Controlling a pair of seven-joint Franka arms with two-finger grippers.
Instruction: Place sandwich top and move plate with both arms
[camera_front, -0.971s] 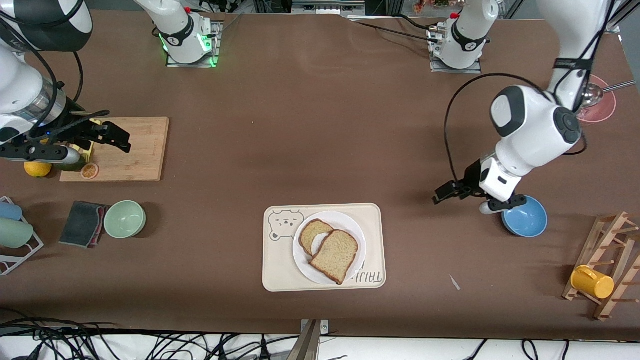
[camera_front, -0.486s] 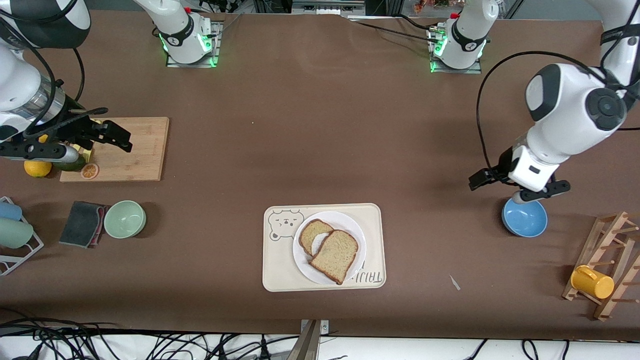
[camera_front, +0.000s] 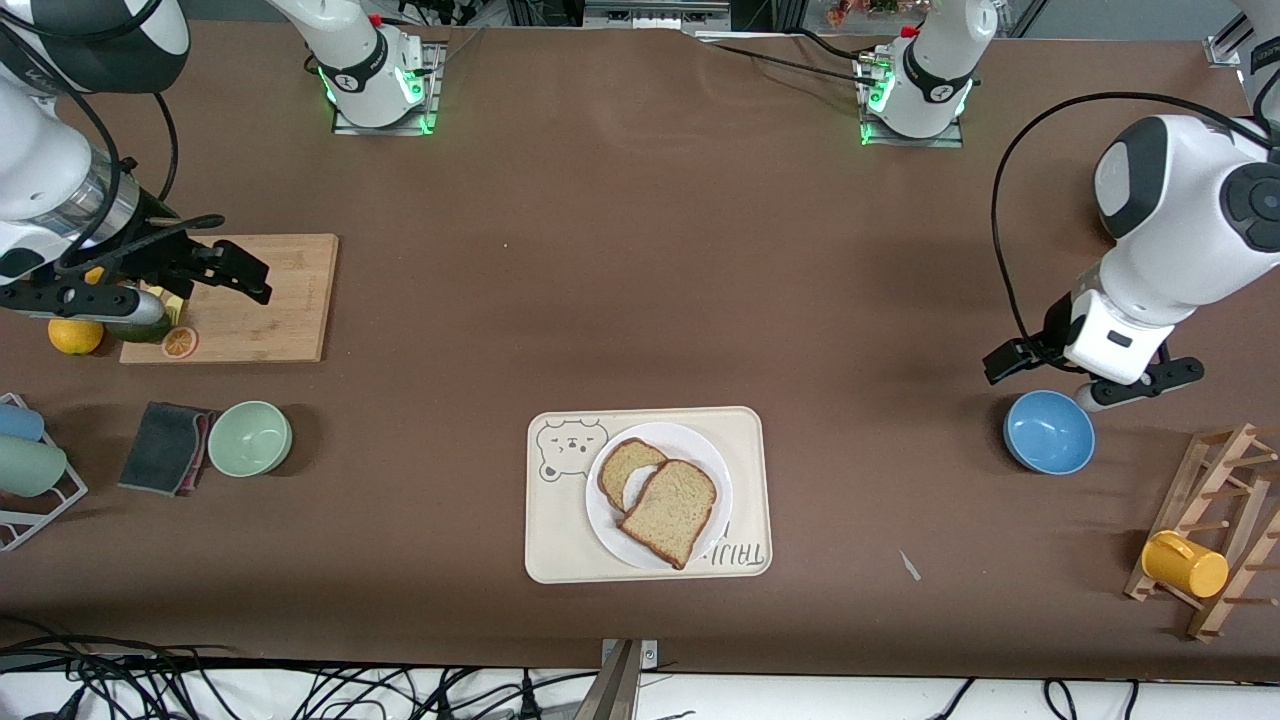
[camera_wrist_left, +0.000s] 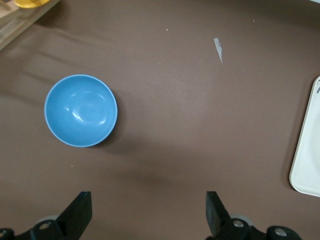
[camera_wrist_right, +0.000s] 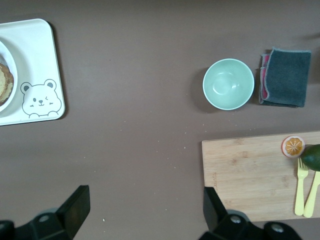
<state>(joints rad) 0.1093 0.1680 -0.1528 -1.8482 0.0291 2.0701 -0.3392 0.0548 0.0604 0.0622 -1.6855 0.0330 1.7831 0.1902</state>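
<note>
The sandwich top (camera_front: 670, 510) lies on the white plate (camera_front: 720, 472), skewed over a second slice (camera_front: 625, 465), with a sliver of white showing between them. The plate sits on a cream tray (camera_front: 560, 530) near the front camera. My left gripper (camera_front: 1075, 375) is open and empty, up over the table beside a blue bowl (camera_front: 1048, 432), toward the left arm's end. My right gripper (camera_front: 250, 278) is open and empty over a wooden cutting board (camera_front: 270, 300). The right wrist view shows the tray (camera_wrist_right: 35, 60) and the plate's edge (camera_wrist_right: 12, 67).
A green bowl (camera_front: 250, 437) and dark cloth (camera_front: 165, 447) lie at the right arm's end. An orange (camera_front: 75, 337) and an orange slice (camera_front: 180, 343) are by the board. A wooden rack (camera_front: 1215, 530) holds a yellow cup (camera_front: 1185, 565). A paper scrap (camera_front: 910, 565) lies on the table.
My left arm has swung away from the tray toward its own end of the table, passing over the blue bowl, gripper open. The right arm has barely moved. The bread and plate are unmoved.
</note>
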